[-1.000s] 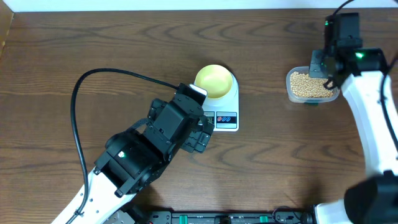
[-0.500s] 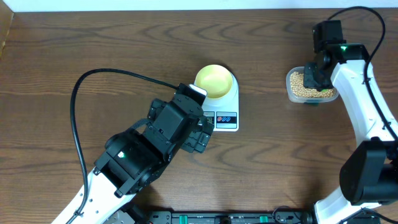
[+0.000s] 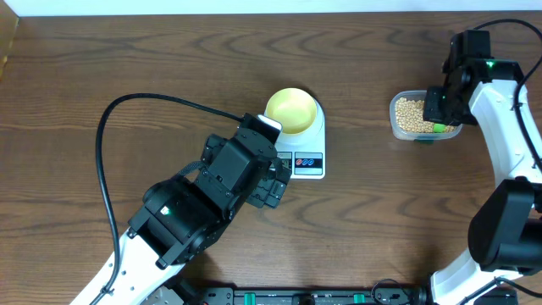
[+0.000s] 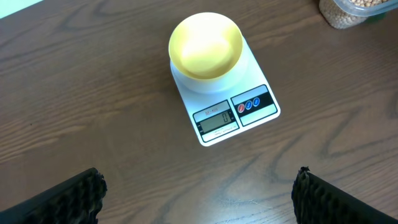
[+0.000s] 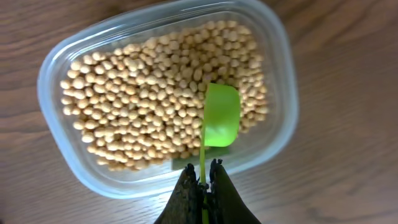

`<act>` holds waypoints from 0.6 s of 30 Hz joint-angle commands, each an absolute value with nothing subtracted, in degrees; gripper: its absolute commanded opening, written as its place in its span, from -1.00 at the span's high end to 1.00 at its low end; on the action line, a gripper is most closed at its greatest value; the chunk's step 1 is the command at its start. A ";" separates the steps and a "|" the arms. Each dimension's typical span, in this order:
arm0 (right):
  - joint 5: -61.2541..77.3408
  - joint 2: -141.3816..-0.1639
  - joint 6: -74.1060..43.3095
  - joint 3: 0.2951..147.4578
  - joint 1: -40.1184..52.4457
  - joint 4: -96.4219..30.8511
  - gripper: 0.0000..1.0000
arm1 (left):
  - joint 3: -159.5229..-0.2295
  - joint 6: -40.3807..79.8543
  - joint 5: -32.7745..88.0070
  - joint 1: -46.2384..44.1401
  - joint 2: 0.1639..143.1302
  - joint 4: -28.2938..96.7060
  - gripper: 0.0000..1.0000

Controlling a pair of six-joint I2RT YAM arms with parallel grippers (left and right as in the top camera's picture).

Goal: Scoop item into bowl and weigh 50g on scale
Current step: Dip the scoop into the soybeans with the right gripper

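Observation:
The pale yellow bowl (image 3: 292, 109) sits empty on the white scale (image 3: 308, 161) at the table's middle; both show in the left wrist view, the bowl (image 4: 206, 45) above the scale's display (image 4: 216, 121). My left gripper (image 4: 198, 190) is open and empty, hovering near the scale's front edge. The tan beans (image 5: 155, 93) fill a clear plastic tub (image 5: 273, 140) at the far right (image 3: 413, 114). My right gripper (image 5: 203, 177) is shut on the handle of a green scoop (image 5: 221, 115), whose head lies over the beans.
The left arm's black cable (image 3: 118, 110) loops over the table's left half. The tub stands close to the right arm's base side, near the table's right edge.
The right arm has moved down over the tub, lowering the scoop toward the beans. The left arm, bowl and scale have not moved.

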State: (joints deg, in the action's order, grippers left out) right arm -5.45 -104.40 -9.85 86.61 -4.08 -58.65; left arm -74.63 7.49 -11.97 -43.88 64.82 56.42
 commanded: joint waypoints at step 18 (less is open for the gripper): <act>14.85 -109.40 -9.54 86.50 -8.01 -58.81 0.98 | -74.94 7.64 -12.47 -43.70 64.18 56.53 -0.96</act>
State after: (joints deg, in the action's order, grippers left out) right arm 7.27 -108.31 -9.80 86.61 -6.68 -57.89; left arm -74.63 7.51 -11.97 -43.88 64.82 56.42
